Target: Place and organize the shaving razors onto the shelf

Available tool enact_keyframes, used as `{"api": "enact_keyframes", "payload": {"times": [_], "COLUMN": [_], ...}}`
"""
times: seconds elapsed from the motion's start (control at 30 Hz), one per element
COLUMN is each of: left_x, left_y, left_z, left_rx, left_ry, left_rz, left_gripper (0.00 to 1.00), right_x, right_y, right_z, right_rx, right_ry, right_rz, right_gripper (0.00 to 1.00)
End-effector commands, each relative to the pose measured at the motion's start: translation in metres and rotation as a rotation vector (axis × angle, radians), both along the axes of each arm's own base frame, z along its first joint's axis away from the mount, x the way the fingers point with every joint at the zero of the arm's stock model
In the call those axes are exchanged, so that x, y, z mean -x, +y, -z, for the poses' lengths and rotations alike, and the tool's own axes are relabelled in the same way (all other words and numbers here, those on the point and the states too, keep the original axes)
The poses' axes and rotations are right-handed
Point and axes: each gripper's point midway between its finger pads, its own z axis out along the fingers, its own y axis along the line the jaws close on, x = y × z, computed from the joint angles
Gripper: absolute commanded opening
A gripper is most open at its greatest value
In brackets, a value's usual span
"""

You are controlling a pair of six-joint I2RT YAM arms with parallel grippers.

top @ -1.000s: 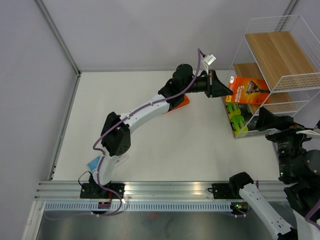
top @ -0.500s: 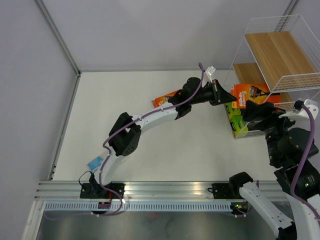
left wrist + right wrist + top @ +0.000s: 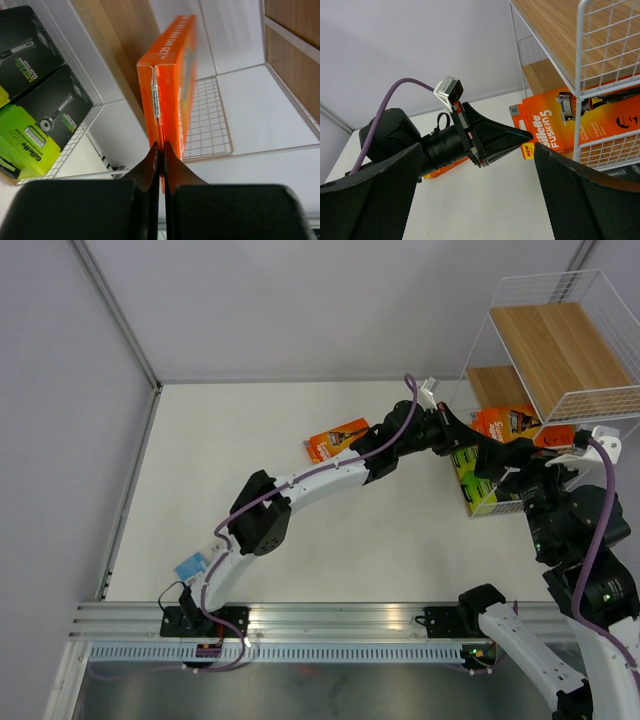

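Orange is the colour of the pack (image 3: 512, 423) in play. From above, the left claw (image 3: 468, 436) holds it at the shelf (image 3: 560, 390), part-way into the middle tier, with two black and green packs (image 3: 470, 478) in the lowest tier just beside it. A second orange pack (image 3: 337, 440) lies on the table (image 3: 300, 510) well back, and a blue-carded pack (image 3: 190, 565) sits near the left arm's base, so I judge the job about half done. The right claw (image 3: 512, 456) hangs close by, spread wide and holding nothing. In the left wrist view the fingers (image 3: 150, 167) are pinched tight on the pack's thin end flap, and the pack is edge-on over the wire grid (image 3: 210, 125). Its side reads "…CAN GET", and a green pack reads "Gillette Labs". The right wrist view shows the front: "Gillette Fusion5" and a "NEW" tag. Next, most likely: ease it further in, set it down, then let go.
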Motion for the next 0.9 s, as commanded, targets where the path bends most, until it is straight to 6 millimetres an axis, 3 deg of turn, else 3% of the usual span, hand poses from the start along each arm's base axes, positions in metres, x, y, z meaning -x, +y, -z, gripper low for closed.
{"api": "enact_keyframes", "payload": {"times": [0.0,0.27,0.5,0.8,0.87], "left_x": [-0.001,0.007,0.008,0.011,0.011], "left_y": [-0.007,-0.015,-0.024,-0.031,-0.034], "left_z": [-0.007,-0.009,0.008,-0.004,0.007], "left_rx": [-0.002,0.001,-0.023,0.009,-0.009], "left_ry": [0.028,0.056,0.123,0.135,0.160], "left_rz": [-0.054,-0.040,-0.026,0.000,0.004], "left_gripper": [0.02,0.02,0.02,0.02,0.02], "right_x": [-0.007,-0.010,-0.012,-0.015,-0.015], "right_y": [0.007,0.007,0.008,0.009,0.013], "right_z": [-0.009,-0.013,-0.010,-0.006,-0.007], "right_rx": [0.022,0.029,0.033,0.048,0.056], "right_ry": [-0.016,-0.021,-0.009,0.002,-0.002], "right_rz": [-0.026,-0.024,-0.026,-0.027,-0.048], "right_gripper": [0.98,0.98,0.98,0.98,0.98]}}
